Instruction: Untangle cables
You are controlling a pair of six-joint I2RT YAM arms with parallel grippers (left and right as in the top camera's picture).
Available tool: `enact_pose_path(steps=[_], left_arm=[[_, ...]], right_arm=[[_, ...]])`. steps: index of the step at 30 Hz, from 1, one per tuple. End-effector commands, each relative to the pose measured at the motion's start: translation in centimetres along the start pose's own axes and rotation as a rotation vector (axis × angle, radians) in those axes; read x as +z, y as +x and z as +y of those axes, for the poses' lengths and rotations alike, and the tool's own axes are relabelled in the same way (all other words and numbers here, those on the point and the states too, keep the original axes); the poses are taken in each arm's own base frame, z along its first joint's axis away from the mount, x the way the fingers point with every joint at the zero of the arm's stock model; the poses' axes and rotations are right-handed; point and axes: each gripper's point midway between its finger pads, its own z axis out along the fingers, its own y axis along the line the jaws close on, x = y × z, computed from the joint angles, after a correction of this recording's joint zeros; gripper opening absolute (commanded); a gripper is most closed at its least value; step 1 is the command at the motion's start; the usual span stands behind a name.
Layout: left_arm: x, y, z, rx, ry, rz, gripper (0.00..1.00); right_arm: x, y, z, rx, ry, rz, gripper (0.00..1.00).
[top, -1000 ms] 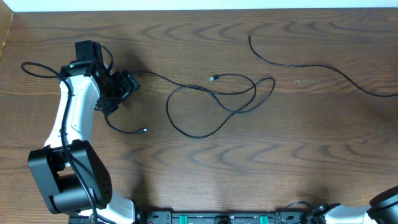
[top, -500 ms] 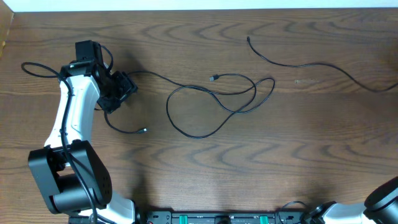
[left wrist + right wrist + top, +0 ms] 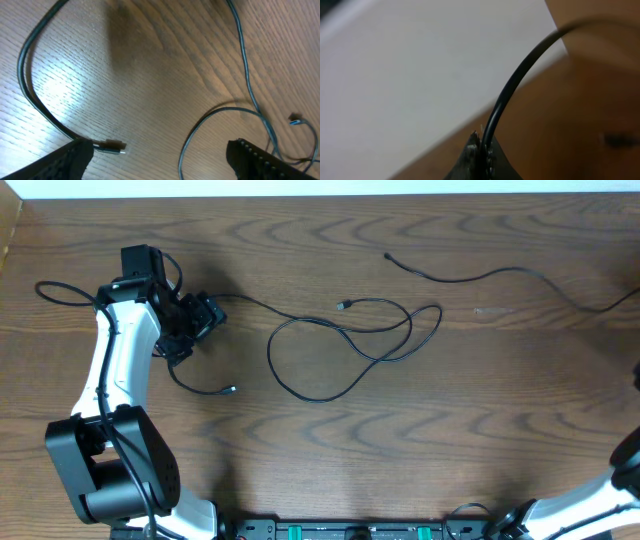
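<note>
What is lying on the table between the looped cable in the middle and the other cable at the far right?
Nothing: the overhead view shows bare table between the looped cable and the other cable; they lie apart.

Overhead looks straight down on the bench. Left wrist, low beyond its jaws, shares the looped cable. Right wrist crowds its pinched black cable.

Soft even light, glare on table — black cable blurred close-up
</note>
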Motion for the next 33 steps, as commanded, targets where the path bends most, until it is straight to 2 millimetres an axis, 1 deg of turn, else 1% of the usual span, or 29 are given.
enact_pose_path(steps=[1,2,4,6,8,9,10,12,13,15,16,17,21,23,28,29,33], left_arm=[[0.2,0.1,0.1,-0.001,-0.005,0.004,0.92],[0.2,0.1,0.1,-0.001,-0.005,0.004,0.92],[0.2,0.1,0.1,-0.001,-0.005,0.005,0.92],[0.2,0.1,0.1,-0.001,-0.005,0.005,0.92],[0.2,0.1,0.1,-0.001,-0.005,0.004,0.93],[0.2,0.1,0.1,-0.001,-0.005,0.004,0.93],[0.2,0.1,0.1,-0.001,-0.005,0.005,0.93],[0.2,0.1,0.1,-0.001,-0.005,0.005,0.93],[0.2,0.1,0.1,-0.001,-0.005,0.005,0.93],[0.2,0.1,0.1,-0.001,-0.005,0.005,0.93],[0.2,0.1,0.1,-0.001,-0.005,0.005,0.93],[0.2,0.1,0.1,-0.001,-0.005,0.005,0.93],[0.2,0.1,0.1,-0.001,-0.005,0.005,0.93],[0.2,0.1,0.1,-0.001,-0.006,0.006,0.93],[0.2,0.2,0.1,-0.002,-0.008,0.009,0.94],[0.2,0.2,0.1,-0.002,-0.008,0.009,0.94],[0.2,0.2,0.2,-0.003,-0.009,0.011,0.94]], right_arm=[[0.5,3.1,-4.0,0.118,0.07,0.043,0.01],[0.5,4.0,-4.9,0.144,0.087,0.059,0.01],[0.5,5.4,-6.1,0.169,0.099,0.085,0.02],[0.3,6.5,-6.8,0.188,0.094,0.117,0.14],[0.1,7.3,-7.5,0.209,0.103,0.144,0.22],[-0.1,7.6,-7.9,0.222,0.115,0.156,0.31],[-0.4,7.8,-8.3,0.232,0.125,0.165,0.44],[-0.6,7.7,-8.2,0.24,0.104,0.177,0.67],[-0.8,7.6,-8.1,0.253,0.083,0.185,0.75],[-1.2,7.2,-7.6,0.3,0.037,0.193,0.87],[-1.4,7.1,-7.3,0.319,0.011,0.199,0.96],[-1.6,6.9,-6.8,0.339,-0.028,0.212,0.99],[-2.7,7.0,-5.6,0.398,-0.126,0.273,0.99],[-3.5,7.6,-5.2,0.441,-0.168,0.329,0.99],[-4.9,9.7,-5.8,0.586,-0.143,0.432,0.99],[-5.4,10.8,-6.1,0.651,-0.115,0.472,0.99],[-6.3,12.7,-6.4,0.717,-0.069,0.538,0.99]])
